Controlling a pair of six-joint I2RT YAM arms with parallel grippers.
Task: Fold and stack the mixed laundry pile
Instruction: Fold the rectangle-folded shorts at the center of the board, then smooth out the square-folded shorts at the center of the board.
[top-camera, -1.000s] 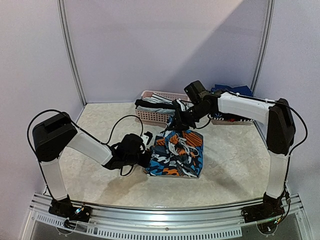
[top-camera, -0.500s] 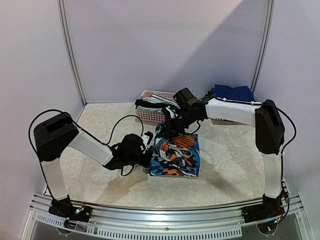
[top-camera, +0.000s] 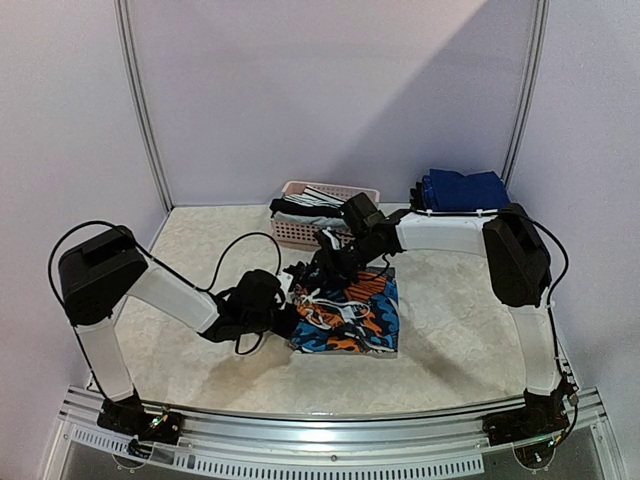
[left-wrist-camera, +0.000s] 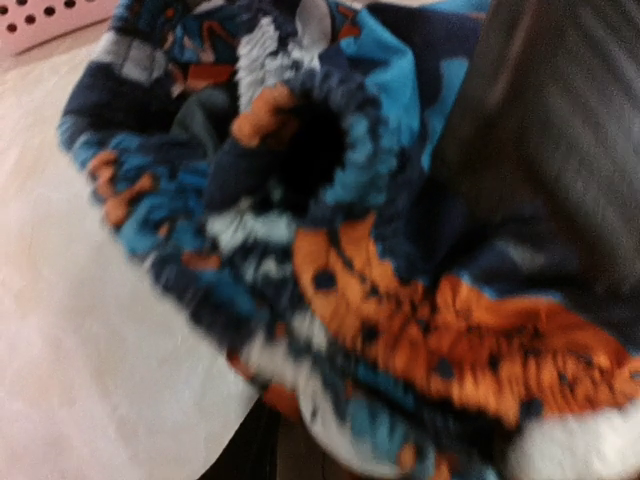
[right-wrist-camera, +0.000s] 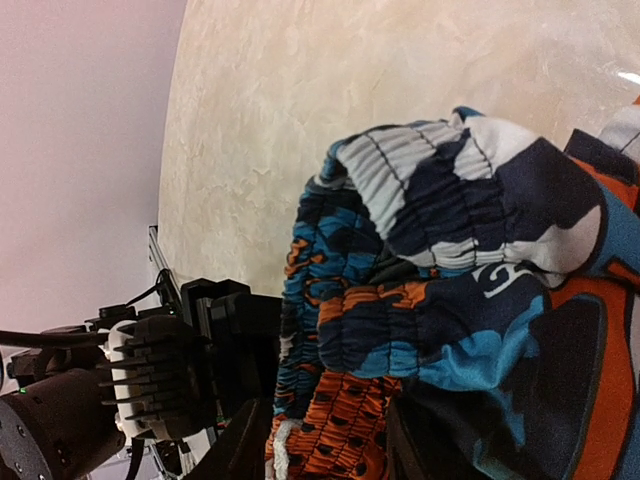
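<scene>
2 grippers meet at the patterned garment (top-camera: 352, 318). The right gripper (top-camera: 322, 262) has swept its far edge leftward, likely finishing 1 fold; its grip is unclear. The left gripper (top-camera: 290, 312) clamps the left edge.

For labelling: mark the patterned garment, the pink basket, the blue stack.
patterned garment (top-camera: 352, 312): top view, orange central panel.
pink basket (top-camera: 297, 235): top view, front wall.
blue stack (top-camera: 463, 189): top view, top layer.

The top camera looks down across the whole table (top-camera: 200, 375) from its near edge; both wrist cameras sit close against the patterned garment (top-camera: 350, 318), shared by all views.
</scene>
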